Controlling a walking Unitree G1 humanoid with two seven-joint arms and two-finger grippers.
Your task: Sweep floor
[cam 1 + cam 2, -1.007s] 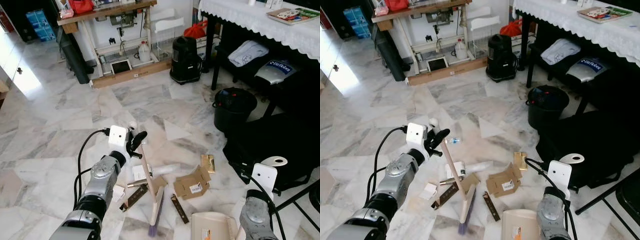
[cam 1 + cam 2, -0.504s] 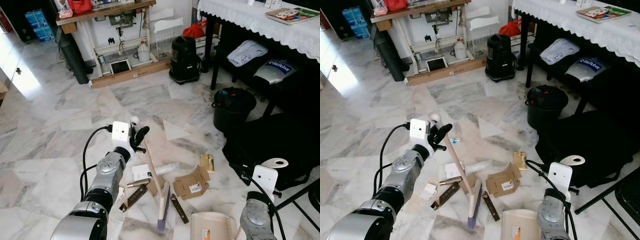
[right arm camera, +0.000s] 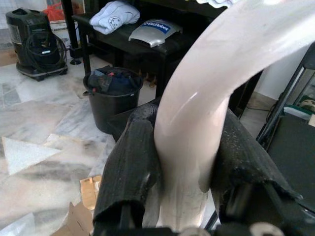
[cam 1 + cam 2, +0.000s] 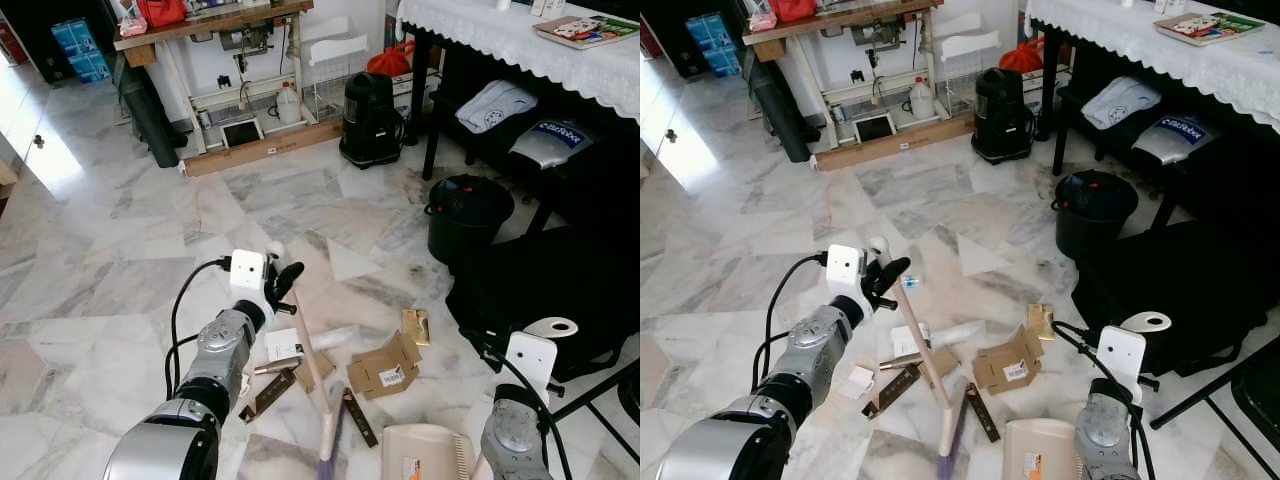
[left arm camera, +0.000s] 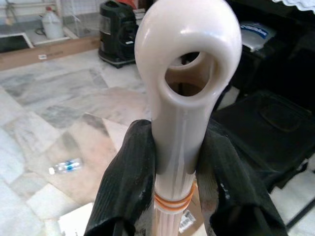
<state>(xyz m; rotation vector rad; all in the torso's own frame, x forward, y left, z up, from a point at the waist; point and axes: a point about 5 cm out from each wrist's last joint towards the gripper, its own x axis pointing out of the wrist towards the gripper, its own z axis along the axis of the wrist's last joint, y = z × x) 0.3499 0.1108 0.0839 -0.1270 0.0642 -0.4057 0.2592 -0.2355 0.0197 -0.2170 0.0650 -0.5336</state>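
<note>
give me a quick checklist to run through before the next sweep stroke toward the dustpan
1. Left gripper shut on the broom handle: ok, fingers clamp it just below the hanging loop.
2. Right gripper shut on the dustpan handle: ok.
3. Broom bristles down at the floor: cannot tell whether they touch.
4. Dustpan beside the bristles, on the robot's right: ok.
5. Debris in the stroke path: not ok; the cardboard piece and dark strip lie loose between broom and pan, and the white paper lies behind the handle.
6. Small plastic bottle farther out on the floor: not ok, outside this stroke.
</note>
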